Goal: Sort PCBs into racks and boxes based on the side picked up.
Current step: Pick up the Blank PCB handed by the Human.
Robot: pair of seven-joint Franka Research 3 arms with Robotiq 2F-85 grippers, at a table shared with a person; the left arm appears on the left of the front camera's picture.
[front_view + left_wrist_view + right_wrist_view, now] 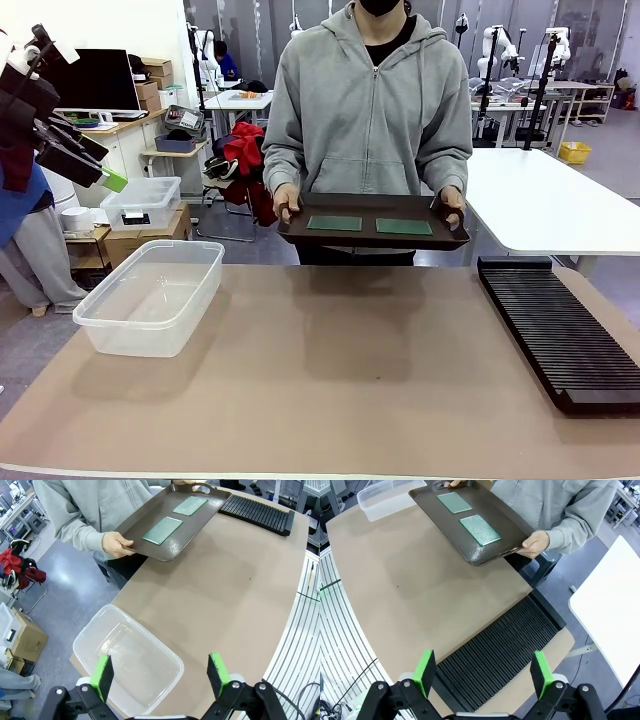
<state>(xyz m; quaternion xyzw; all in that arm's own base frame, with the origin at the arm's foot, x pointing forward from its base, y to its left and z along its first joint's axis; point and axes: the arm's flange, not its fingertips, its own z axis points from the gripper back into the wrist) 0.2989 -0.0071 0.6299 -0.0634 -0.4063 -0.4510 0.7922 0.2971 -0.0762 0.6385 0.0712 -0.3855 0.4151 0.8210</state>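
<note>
You are seeing two green PCBs [334, 223] [404, 227], one dark brown tray [366, 241] (two hands [288, 204] [452, 200] of one person [365, 110] are holding it), one clear tub [128, 340] and one long black slotted rack [560, 330].

A dark brown tray [370, 240] overhangs the table [330, 380] edge.

Two green PCBs [334, 223] [404, 227] lie flat on the held tray [370, 241]; black rack [560, 335] right, clear box [135, 338] left.

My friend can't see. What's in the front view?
A person at the table's far side holds a brown tray carrying two green PCBs. A clear box sits on the left, a black slotted rack on the right.
</note>
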